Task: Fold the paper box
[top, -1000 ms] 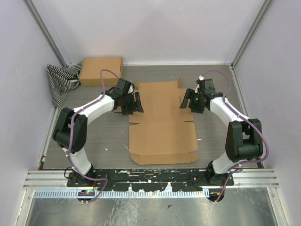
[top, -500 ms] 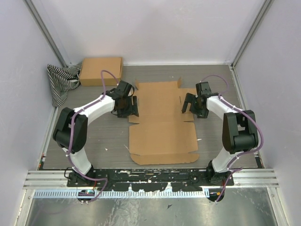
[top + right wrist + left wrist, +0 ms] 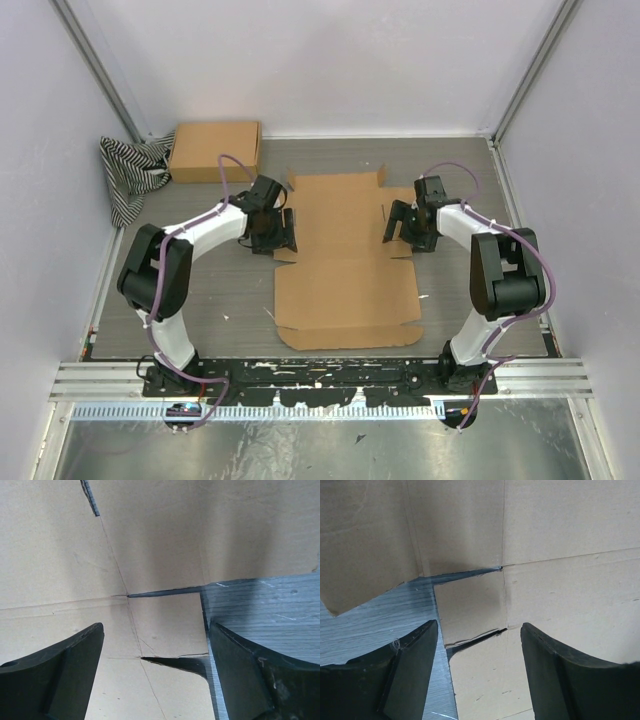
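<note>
Top external view: the paper box (image 3: 345, 270) lies flat and unfolded on the grey surface (image 3: 215, 290), between the arms. At its left edge the left pincer (image 3: 278, 232), and at its right edge the right pincer (image 3: 398, 222), both stand spread wide over a small side tab, gripping nothing.

From above, the left jaws and right jaws mask the side flaps of the paper box (image 3: 345, 270); whether they touch it cannot be told. Each wrist camera crops the sheet at the frame's edges, and the dark fingers (image 3: 410, 675) run off the bottom.
</note>
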Controlling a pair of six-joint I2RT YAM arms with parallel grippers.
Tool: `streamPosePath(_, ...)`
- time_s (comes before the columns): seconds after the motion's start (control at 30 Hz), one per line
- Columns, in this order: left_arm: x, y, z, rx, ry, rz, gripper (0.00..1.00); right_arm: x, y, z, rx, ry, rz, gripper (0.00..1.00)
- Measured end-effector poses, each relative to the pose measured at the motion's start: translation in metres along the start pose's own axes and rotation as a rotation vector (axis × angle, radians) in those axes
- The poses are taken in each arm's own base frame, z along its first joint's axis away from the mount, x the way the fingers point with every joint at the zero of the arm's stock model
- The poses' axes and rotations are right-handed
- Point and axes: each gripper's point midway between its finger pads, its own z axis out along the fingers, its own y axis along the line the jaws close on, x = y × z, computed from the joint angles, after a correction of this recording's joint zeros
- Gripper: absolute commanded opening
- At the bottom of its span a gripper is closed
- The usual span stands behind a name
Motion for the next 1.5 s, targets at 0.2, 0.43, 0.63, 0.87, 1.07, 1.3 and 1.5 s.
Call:
streamPosePath(0.2,0.005,0.003,0.007,-0.008,0.020,-0.007,0.73,0.002,0.006,0.000,-0.037,0.007,-0.005,0.84)
streamPosePath(0.43,0.007,0.004,0.007,-0.010,0.025,-0.010,0.72,0.002,0.010,-0.004,-0.065,0.010,-0.004,0.81)
streamPosePath(0.63,0.008,0.003,0.007,-0.003,0.029,-0.016,0.72,-0.006,0.022,-0.024,-0.113,-0.030,-0.014,0.80)
streamPosePath(0.87,0.009,-0.004,0.007,0.029,0.038,-0.033,0.71,-0.002,0.039,-0.030,-0.154,-0.029,-0.039,0.79)
streamPosePath(1.07,0.008,-0.010,0.006,0.049,0.034,-0.035,0.71,0.010,0.058,-0.027,-0.180,-0.006,-0.072,0.79)
streamPosePath(1.3,0.007,-0.018,0.003,0.068,0.030,-0.032,0.71,0.028,0.070,-0.012,-0.182,0.047,-0.101,0.78)
streamPosePath(1.5,0.006,-0.026,0.001,0.087,0.026,-0.031,0.71,0.031,0.070,0.003,-0.175,0.068,-0.089,0.77)
